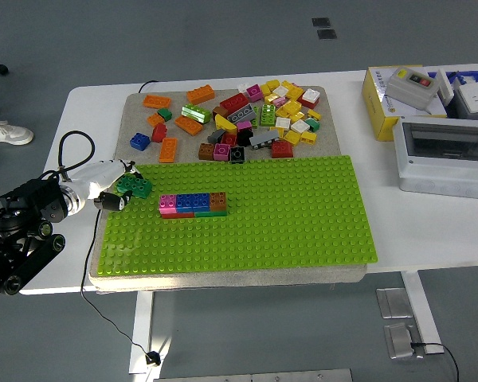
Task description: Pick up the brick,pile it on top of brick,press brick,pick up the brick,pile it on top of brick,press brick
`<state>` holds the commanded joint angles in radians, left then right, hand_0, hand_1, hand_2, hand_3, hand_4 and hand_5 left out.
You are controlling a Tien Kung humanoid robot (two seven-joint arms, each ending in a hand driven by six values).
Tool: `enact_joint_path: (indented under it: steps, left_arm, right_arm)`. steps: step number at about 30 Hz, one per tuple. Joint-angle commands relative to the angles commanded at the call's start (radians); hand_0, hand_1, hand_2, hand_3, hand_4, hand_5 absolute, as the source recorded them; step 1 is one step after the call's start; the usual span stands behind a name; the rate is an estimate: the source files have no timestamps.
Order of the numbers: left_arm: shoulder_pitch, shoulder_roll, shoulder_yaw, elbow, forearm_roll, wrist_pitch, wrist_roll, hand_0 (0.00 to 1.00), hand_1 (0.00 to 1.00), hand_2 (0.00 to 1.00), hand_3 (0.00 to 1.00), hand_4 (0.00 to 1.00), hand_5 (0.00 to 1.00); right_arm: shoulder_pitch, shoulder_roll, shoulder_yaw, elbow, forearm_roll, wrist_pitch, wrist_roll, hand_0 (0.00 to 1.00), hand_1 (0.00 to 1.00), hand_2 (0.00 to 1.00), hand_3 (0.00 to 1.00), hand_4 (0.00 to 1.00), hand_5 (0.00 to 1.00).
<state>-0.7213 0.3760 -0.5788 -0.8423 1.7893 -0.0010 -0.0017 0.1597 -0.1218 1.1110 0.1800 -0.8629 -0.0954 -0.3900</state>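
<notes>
My left hand (111, 187) partly hides the green brick (135, 185); beside the baseplate (303, 215), my arm is cropped.

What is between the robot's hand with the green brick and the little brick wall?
Nothing. In the head view, only bare studs of the green baseplate separate the left hand, holding a green brick, from the brick stack.

One cam only: head view, high up, looking fwd and down over white table (430, 231). Table's near edge low in frame, far edge near top. Mid distance.
</notes>
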Motion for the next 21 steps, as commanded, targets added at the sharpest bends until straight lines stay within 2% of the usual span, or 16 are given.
enact_joint_path:
  steps: [11,12,13,21]
  left_arm:
    - [0.000,0.001,-0.011,0.006,-0.001,-0.004,0.001,0.998,0.998,0.998,0.594,0.297,0.061]
    - [0.001,0.002,-0.016,0.000,0.001,-0.007,0.003,0.998,0.998,0.998,0.594,0.297,0.061]
    - [0.001,0.005,-0.021,-0.008,0.002,-0.011,0.005,0.998,0.998,0.998,0.568,0.345,0.071]
    - [0.007,0.024,-0.056,-0.084,-0.008,-0.053,0.046,0.998,0.998,0.998,0.542,0.352,0.078]
  right_arm:
    - [0.001,0.000,-0.009,0.000,0.006,-0.001,0.004,0.698,0.639,0.511,0.776,0.618,0.998]
    - [0.001,0.000,-0.010,0.000,0.007,-0.001,0.004,0.698,0.639,0.511,0.776,0.618,0.998]
    - [0.001,-0.001,-0.010,0.000,0.007,-0.001,0.005,0.698,0.639,0.508,0.774,0.618,0.998]
    - [0.000,-0.003,-0.004,0.000,0.000,-0.001,0.006,0.698,0.639,0.507,0.774,0.618,0.998]
